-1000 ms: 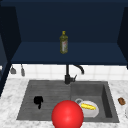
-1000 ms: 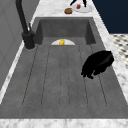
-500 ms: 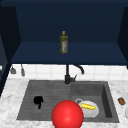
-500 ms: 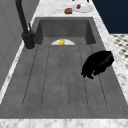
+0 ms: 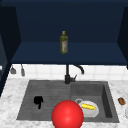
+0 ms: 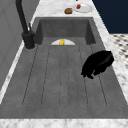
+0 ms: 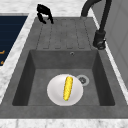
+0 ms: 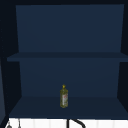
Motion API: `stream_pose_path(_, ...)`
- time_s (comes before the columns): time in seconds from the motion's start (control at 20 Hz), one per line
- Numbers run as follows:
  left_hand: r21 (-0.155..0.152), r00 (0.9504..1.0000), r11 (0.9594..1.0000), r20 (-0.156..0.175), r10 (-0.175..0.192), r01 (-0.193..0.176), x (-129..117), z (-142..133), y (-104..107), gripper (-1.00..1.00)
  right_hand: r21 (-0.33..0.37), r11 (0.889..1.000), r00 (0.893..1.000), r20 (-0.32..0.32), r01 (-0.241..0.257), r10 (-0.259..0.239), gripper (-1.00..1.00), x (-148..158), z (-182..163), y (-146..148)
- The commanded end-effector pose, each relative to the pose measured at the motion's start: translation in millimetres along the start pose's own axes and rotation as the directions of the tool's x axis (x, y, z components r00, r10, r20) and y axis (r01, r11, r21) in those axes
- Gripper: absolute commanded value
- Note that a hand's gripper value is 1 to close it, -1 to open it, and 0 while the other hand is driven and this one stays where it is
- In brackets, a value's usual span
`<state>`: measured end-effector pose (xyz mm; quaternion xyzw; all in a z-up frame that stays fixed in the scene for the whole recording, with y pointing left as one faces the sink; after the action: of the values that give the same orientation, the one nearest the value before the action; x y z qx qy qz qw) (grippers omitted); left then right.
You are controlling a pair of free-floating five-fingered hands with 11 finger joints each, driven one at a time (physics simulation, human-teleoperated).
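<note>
Over the draining board [image 5: 50,91], near its front-left edge, the left hand [image 5: 38,100] hovers with fingers curled downward, holding nothing and touching nothing. Corn cob [image 7: 67,88] lies on a white plate [image 7: 53,93] in the basin [image 7: 62,61], well apart from the hand. My read: a hand holding still, with no grasp begun. Any pick needs travel right, past the faucet [image 5: 67,75], then down.

On the sink's drainboard [image 5: 47,90], a hand [image 5: 38,101] hovers at about eight o'clock from the faucet [image 5: 67,77]. At four o'clock from the faucet, a plate [image 7: 53,96] in the basin [image 7: 40,62] carries a corn cob [image 7: 67,88]. A bottle [image 5: 63,42] stands on the cabinet shelf [image 5: 100,56] at twelve o'clock, behind and above the faucet.
</note>
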<state>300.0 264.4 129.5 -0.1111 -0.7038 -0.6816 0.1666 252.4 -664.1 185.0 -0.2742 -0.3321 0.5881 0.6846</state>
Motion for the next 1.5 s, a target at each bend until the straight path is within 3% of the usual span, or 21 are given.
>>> stream_pose_path(0.0,0.000,1.0000,1.0000,0.000,0.000,0.000,0.0,0.0,0.0,0.00,0.063,0.998,0.999,-0.045,-0.021,0.024,-1.00,19.4,0.8,3.0)
stream_pose_path(0.4,0.000,1.0000,1.0000,0.000,0.000,0.000,0.0,0.0,0.0,0.00,0.082,0.996,0.995,-0.092,-0.030,0.037,-1.00,44.7,-4.5,11.4)
stream_pose_path(0.75,0.000,1.0000,1.0000,0.000,0.000,0.000,0.0,0.0,0.0,0.00,0.071,0.997,0.998,-0.061,0.000,0.005,-1.00,37.6,-19.3,19.3)
stream_pose_path(0.95,0.000,1.0000,1.0000,0.000,0.000,0.000,0.0,0.0,0.0,0.00,0.075,0.997,0.999,-0.035,-0.007,0.010,-1.00,26.5,-28.7,22.4)
stream_pose_path(1.45,0.000,1.0000,1.0000,0.000,0.000,0.000,0.0,0.0,0.0,0.00,0.081,0.997,0.998,-0.060,-0.018,0.023,-1.00,23.7,-55.2,26.6)
